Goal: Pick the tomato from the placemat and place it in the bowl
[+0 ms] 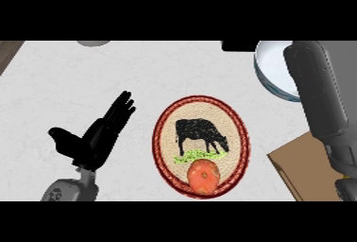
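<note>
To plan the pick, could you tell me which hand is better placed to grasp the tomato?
Probably the left hand: open beside the placemat, near the tomato; the right forearm stretches over the bowl.

A home kitchen, seen from straight above its counter.

The counter (pixel 63 85) is pale stone with faint grey veining, the kind of top a kitchen has, and a strip of dark wood (pixel 5 53) shows past its corner at 10 o'clock. Tableware and food lie on it. Just below centre is an oval woven placemat (pixel 202 111) with a red braided rim and a picture of a black cow grazing. A tomato (pixel 204 176) sits on its 6 o'clock end. A white bowl (pixel 270 64) with a bluish rim is partly in sight at 1 o'clock, and a flat brown board (pixel 300 165) lies at 4 o'clock.
</note>
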You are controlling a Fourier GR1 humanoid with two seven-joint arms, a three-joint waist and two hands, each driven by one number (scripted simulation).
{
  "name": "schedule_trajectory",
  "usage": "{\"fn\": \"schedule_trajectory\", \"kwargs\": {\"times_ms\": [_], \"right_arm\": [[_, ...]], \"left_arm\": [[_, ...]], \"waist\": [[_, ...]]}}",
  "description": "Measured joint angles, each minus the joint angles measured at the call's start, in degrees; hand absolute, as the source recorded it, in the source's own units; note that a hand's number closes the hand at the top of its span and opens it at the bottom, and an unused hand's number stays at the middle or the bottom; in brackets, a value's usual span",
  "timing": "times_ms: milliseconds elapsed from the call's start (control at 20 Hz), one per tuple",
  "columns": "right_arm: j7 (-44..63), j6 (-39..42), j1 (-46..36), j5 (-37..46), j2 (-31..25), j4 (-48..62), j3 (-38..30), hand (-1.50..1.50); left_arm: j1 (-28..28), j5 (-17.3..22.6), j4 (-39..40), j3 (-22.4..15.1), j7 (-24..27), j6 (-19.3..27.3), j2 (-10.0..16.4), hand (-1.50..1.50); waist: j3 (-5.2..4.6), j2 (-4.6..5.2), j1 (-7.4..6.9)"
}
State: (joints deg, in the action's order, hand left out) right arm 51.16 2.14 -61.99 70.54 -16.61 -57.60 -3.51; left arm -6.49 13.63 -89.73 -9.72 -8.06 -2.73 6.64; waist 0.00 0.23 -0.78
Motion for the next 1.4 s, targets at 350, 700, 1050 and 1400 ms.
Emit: {"fn": "schedule_trajectory", "kwargs": {"times_ms": [350, 700, 1050, 1400], "right_arm": [[-7.75, -9.85, -0.05, 1.38, -5.07, 16.31, -3.28, 1.50], [-9.44, -12.28, -0.24, -1.23, -9.00, 30.32, -9.29, -1.50], [-18.08, -21.78, 0.25, -7.32, -9.79, 35.85, -16.06, -1.50], [-31.36, -38.25, 2.39, -17.96, -5.45, 27.11, -24.06, -1.50]], "left_arm": [[-1.37, -0.93, 1.58, -0.25, 0.33, -0.11, -1.00, 0.00], [-1.33, -0.74, -0.09, -0.39, -0.32, -0.79, -0.90, 0.00], [-1.68, -1.17, 1.60, -0.09, 0.66, -1.15, -1.22, 0.00], [-0.85, -0.67, 1.19, 0.93, 0.17, -0.85, -0.92, 0.00]], "waist": [[0.03, 0.46, -0.86], [0.09, 0.87, -1.95], [0.15, 1.06, -2.08], [0.26, 0.25, -0.61]]}}
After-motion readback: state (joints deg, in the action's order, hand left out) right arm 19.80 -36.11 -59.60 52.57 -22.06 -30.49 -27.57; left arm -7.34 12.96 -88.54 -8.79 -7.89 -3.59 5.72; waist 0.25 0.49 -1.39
